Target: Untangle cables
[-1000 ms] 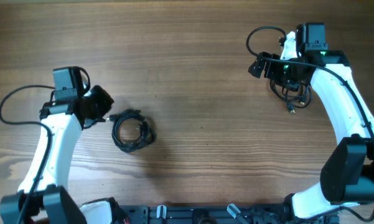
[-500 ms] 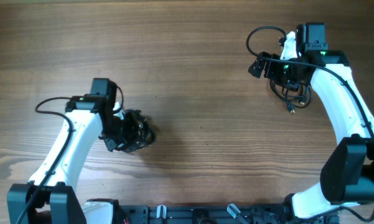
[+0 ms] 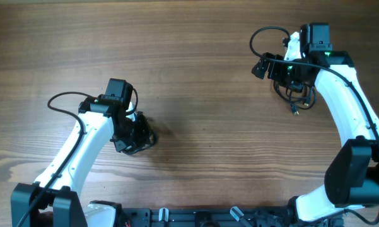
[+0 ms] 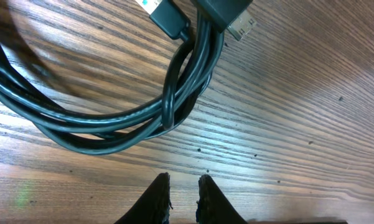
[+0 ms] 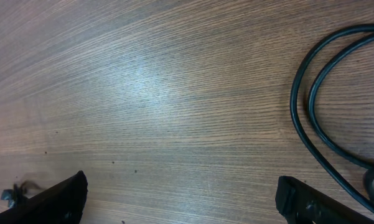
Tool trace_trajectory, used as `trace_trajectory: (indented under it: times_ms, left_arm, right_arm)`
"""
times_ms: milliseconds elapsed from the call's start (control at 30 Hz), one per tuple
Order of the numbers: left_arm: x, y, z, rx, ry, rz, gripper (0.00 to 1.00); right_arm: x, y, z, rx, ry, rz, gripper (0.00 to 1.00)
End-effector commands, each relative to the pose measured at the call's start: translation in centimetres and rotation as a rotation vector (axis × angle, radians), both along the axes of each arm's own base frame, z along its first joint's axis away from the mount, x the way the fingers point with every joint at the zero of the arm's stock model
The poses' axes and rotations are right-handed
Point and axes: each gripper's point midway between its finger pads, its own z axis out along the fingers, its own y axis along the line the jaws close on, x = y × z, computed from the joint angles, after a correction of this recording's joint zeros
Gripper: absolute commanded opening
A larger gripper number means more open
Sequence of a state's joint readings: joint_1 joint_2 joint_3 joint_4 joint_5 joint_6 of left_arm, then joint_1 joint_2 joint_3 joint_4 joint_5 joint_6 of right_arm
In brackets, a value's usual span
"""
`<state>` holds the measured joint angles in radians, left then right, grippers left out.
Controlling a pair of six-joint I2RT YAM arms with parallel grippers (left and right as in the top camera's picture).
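Note:
One coil of black cables (image 4: 112,118) lies on the wood under my left gripper (image 4: 183,194), with two plug ends (image 4: 227,15) at its top. The left fingertips (image 4: 158,196) stand just a narrow gap apart, on the near side of the coil, with only wood between them. From overhead, the left gripper (image 3: 132,137) covers most of that coil (image 3: 149,137). A second cable (image 3: 297,98) lies at the right; its loop (image 5: 308,118) curves along the right edge of the right wrist view. My right gripper (image 5: 183,199) is wide open over bare wood beside it.
The wooden table (image 3: 202,94) stretches between the two arms. Thicker black wires (image 3: 265,34) loop off the right arm, and another (image 3: 66,101) off the left arm. The arm bases stand along the near edge.
My left arm has swung right and back, from beside the coil to over it, and its jaws have parted slightly. The right arm has not moved.

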<state>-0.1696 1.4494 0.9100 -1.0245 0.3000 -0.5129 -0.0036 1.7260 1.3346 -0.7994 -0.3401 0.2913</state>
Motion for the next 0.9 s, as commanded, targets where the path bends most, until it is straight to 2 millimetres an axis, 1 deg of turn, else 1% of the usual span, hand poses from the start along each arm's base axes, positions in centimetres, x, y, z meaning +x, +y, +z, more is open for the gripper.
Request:
trace_trajectory:
  times_ms: [0,67,133,267,367,467,500,533,667,733,867]
  left_arm:
    - [1.4,1.7,-0.4,0.112,-0.052,0.040,0.23]
    - [2.2,3.6,-0.6,0.225,-0.074,0.134,0.24]
    - [3.1,4.7,-0.6,0.285,-0.109,0.195,0.29]
    - [5.0,5.5,-0.4,0.324,-0.187,0.263,0.29]
    - [5.9,5.4,-0.4,0.314,-0.224,0.275,0.33]
    - [6.2,5.4,-0.4,0.316,-0.234,0.277,0.36]
    - [6.2,5.4,-0.6,0.315,-0.237,0.278,0.41]
    - [6.2,5.4,-0.7,0.315,-0.237,0.278,0.42]
    - [6.1,5.7,-2.2,0.328,-0.234,0.279,0.56]
    - [6.0,5.8,-2.7,0.337,-0.231,0.279,0.59]
    - [5.9,5.8,-3.8,0.345,-0.204,0.273,0.60]
  right_arm:
    - [-0.1,0.3,0.5,0.018,-0.012,0.000,1.00]
    - [-0.1,0.3,0.5,0.018,-0.012,0.000,1.00]
    - [-0.1,0.3,0.5,0.018,-0.012,0.000,1.00]
    - [-0.1,0.3,0.5,0.018,-0.012,0.000,1.00]
    - [-0.1,0.3,0.5,0.018,-0.012,0.000,1.00]
    - [-0.1,0.3,0.5,0.018,-0.012,0.000,1.00]
    - [-0.1,0.3,0.5,0.018,-0.012,0.000,1.00]
    - [-0.1,0.3,0.5,0.018,-0.011,0.000,1.00]
    - [-0.1,0.3,0.5,0.018,-0.011,0.000,1.00]
    - [-0.1,0.3,0.5,0.018,-0.012,0.000,1.00]
    - [-0.1,0.3,0.5,0.018,-0.012,0.000,1.00]
